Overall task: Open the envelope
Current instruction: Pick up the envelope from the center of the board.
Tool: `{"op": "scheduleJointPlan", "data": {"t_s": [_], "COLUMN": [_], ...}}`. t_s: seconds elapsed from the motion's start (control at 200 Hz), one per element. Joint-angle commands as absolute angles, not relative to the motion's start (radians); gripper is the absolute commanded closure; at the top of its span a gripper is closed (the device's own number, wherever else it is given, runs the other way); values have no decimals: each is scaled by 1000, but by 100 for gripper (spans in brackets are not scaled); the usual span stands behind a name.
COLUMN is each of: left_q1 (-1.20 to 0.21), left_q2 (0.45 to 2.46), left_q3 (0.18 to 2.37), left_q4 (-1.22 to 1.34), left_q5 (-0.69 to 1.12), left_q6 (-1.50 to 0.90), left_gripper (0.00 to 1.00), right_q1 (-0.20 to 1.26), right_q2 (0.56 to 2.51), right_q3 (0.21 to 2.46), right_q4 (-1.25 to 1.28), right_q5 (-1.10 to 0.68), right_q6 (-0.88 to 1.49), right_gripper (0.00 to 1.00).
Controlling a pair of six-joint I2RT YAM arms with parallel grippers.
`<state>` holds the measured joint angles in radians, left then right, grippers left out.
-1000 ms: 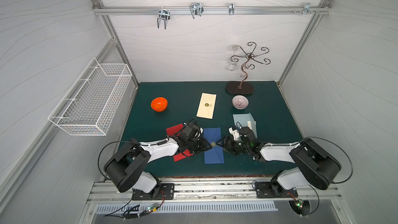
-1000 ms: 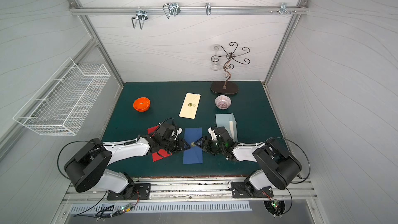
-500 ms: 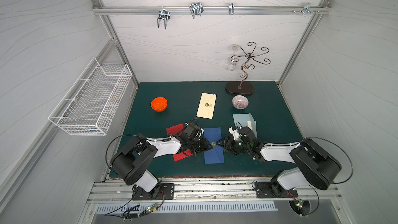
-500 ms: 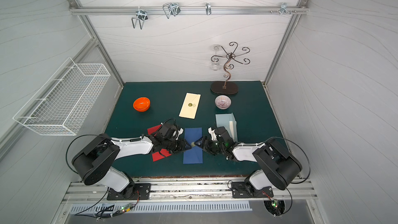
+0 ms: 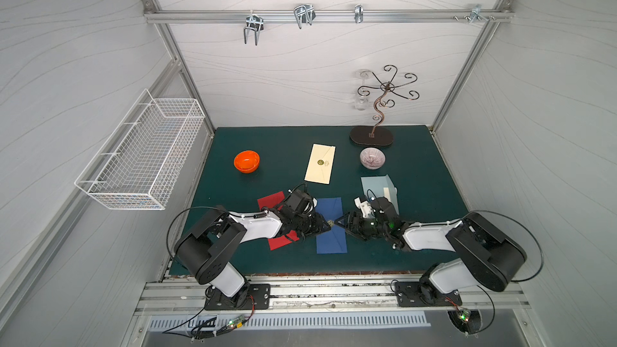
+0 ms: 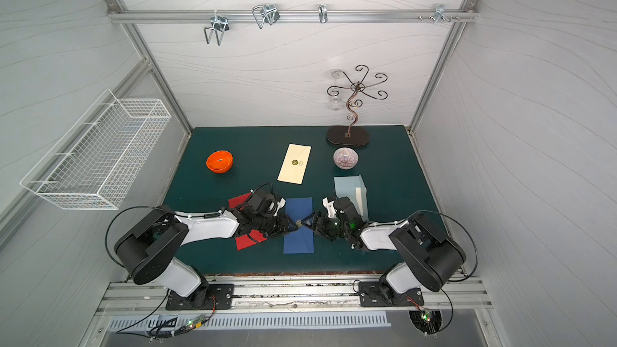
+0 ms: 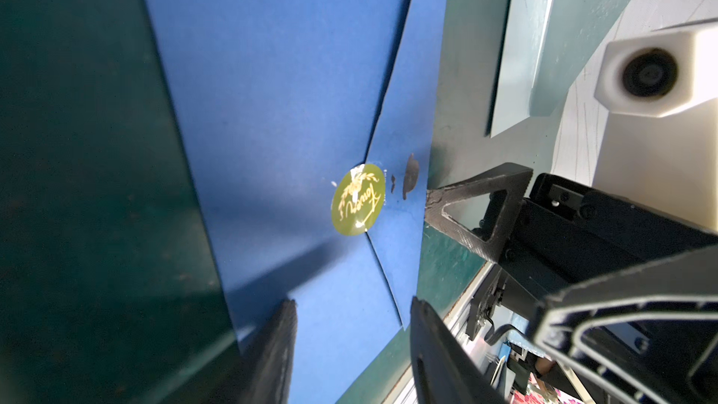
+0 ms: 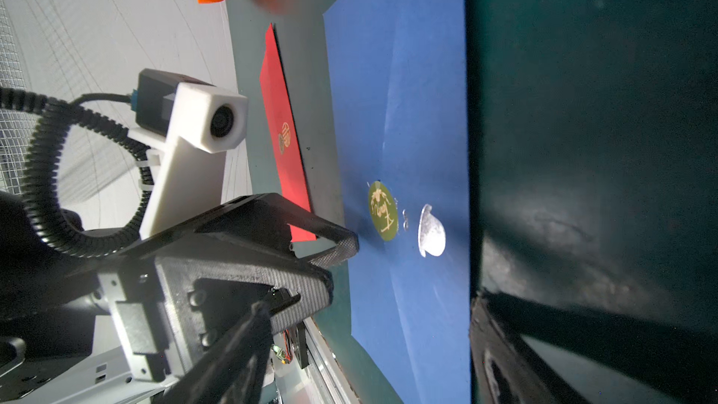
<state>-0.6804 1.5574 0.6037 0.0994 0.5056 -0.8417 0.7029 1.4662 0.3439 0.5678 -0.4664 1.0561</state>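
**Two claws flank sealed blue envelope**

The blue envelope (image 5: 330, 210) lies flat near the front middle of the green surface (image 5: 430, 256), its flap shut under a gold sticker (image 7: 357, 199). The left claw (image 5: 325, 224) hangs open over the flap's tip, apparently placed to catch the seal. The right claw (image 5: 342, 225), also open and empty, touches a fingertip to the flap's folded edge, likely to pin it. The flap is not yet lifted.

Four envelopes are out: blue, red (image 5: 270, 200), cream (image 5: 320, 168) and a pale blue one (image 5: 375, 185) with its flap raised. Also present are two bowls, an orange bowl (image 5: 246, 161) and a patterned bowl (image 5: 372, 157), one scrolled stand (image 5: 371, 136) and one wire basket (image 5: 143, 151).
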Motion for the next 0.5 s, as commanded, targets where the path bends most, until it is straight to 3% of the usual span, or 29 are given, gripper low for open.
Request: {"op": "scheduleJointPlan", "data": {"t_s": [0.0,0.2,0.49], "left_q1": [-689,-688,-688], "left_q2": [1499,1428,1486], "left_q3": [618,637,624], "left_q4": [28,-74,-40], "left_q5": [467,383,404], "left_q6": [-837,-812,-829], "left_gripper": [48,47,47], "right_q1": [702,693,693], "right_q2": [1477,1470,1467], "right_q3": [324,317,318], "right_q4": [533,511,508], "right_q5": [-466,-453,-455], "right_q6": [1073,1079,1081], "right_gripper": [18,18,18]}}
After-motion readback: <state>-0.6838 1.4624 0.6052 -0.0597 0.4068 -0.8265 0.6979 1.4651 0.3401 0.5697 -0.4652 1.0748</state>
